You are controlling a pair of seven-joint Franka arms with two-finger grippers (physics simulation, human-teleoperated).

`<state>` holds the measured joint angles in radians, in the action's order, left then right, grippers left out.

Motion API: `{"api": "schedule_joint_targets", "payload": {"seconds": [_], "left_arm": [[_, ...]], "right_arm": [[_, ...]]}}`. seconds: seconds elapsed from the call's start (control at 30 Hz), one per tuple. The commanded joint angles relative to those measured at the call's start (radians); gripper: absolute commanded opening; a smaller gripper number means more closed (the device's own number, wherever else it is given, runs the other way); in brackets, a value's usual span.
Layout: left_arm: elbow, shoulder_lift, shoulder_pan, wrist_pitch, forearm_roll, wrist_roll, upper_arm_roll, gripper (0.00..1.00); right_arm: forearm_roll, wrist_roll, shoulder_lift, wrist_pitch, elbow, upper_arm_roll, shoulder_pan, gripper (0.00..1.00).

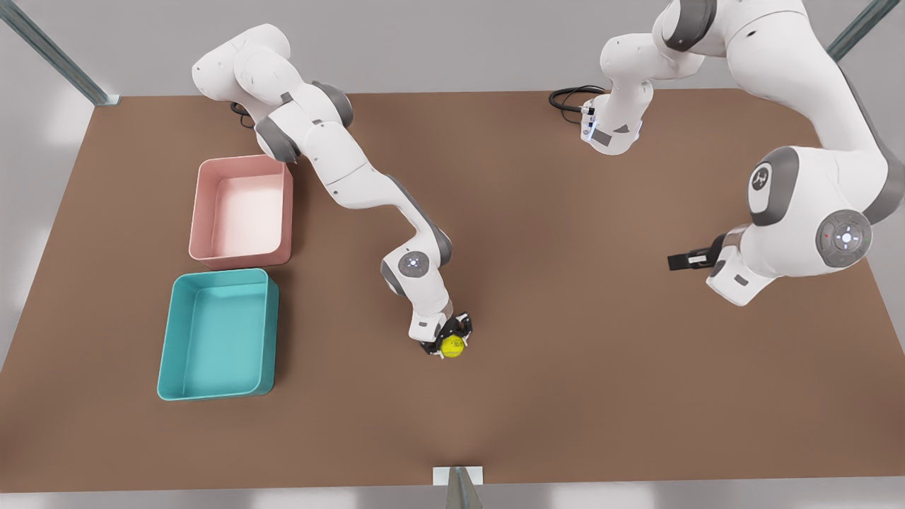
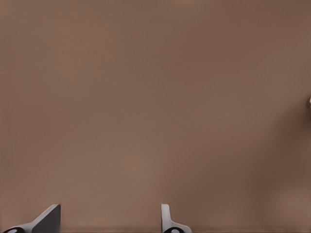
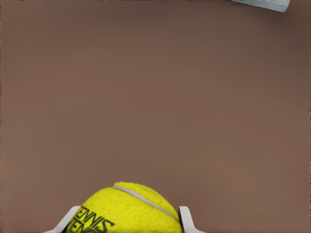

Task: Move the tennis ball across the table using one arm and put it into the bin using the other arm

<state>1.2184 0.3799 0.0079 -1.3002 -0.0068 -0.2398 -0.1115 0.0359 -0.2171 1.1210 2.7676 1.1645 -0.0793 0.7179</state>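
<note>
Left to right across the front view, with the bin as landmark: the pink tray lies just behind the bin. To the bin's right, we see the right gripper clamped on the tennis ball, low over the table. We judge bare tabletop gives open room; lift above the bin's near wall before release. Far right, the left gripper waits, fingers spread, holding nothing.

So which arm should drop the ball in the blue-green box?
The right arm, probably. The right gripper is shut on the tennis ball, on the bin's side of the table. The left gripper waits open, far off, over the front view's right.
</note>
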Motion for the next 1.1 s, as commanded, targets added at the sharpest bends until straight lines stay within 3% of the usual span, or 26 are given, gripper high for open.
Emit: {"api": "schedule_joint_targets", "payload": {"seconds": [0.0,0.07,0.13,0.2,0.33,0.5,0.63,0.67,0.87,0.93,1.07], "left_arm": [[0.000,0.001,-0.003,0.009,-0.009,0.022,0.001,1.00],[0.000,0.001,0.004,0.009,-0.009,0.024,0.001,1.00],[0.000,0.001,0.004,0.009,-0.007,0.024,0.001,1.00],[0.000,0.011,0.004,0.004,-0.009,0.024,0.001,1.00],[0.001,0.016,0.000,0.009,-0.009,0.024,0.001,1.00],[0.001,0.020,0.000,0.010,-0.009,0.024,0.000,1.00],[0.001,0.020,0.000,0.022,-0.009,0.024,0.001,1.00],[0.001,0.020,0.000,0.022,-0.009,0.024,0.000,1.00],[-0.008,0.011,-0.003,0.048,-0.009,0.016,-0.013,1.00],[-0.010,0.016,0.000,0.070,-0.009,0.014,-0.014,1.00],[-0.010,0.019,0.004,0.068,-0.018,0.022,-0.014,1.00]], "right_arm": [[0.004,-0.015,-0.007,0.007,0.000,0.000,-0.001,0.60],[0.002,-0.010,-0.052,-0.017,0.020,0.000,-0.023,0.60],[-0.005,0.034,-0.181,-0.173,0.072,-0.004,-0.047,0.61],[0.002,0.344,-0.362,-0.431,0.159,-0.002,-0.185,0.61],[0.007,0.694,-0.509,-0.885,0.164,-0.004,-0.451,0.60],[-0.011,0.933,-0.500,-0.939,0.175,-0.019,-0.667,0.60],[-0.004,0.932,-0.500,-0.936,0.244,-0.040,-0.692,0.64],[0.007,0.930,-0.492,-0.936,0.244,-0.040,-0.692,1.00],[0.055,0.883,-0.488,-0.936,0.228,-0.036,-0.683,1.00],[0.027,0.429,-0.556,-0.942,0.228,-0.040,-0.592,1.00],[0.004,0.268,-0.759,-1.160,0.238,-0.033,-0.574,1.00]]}}
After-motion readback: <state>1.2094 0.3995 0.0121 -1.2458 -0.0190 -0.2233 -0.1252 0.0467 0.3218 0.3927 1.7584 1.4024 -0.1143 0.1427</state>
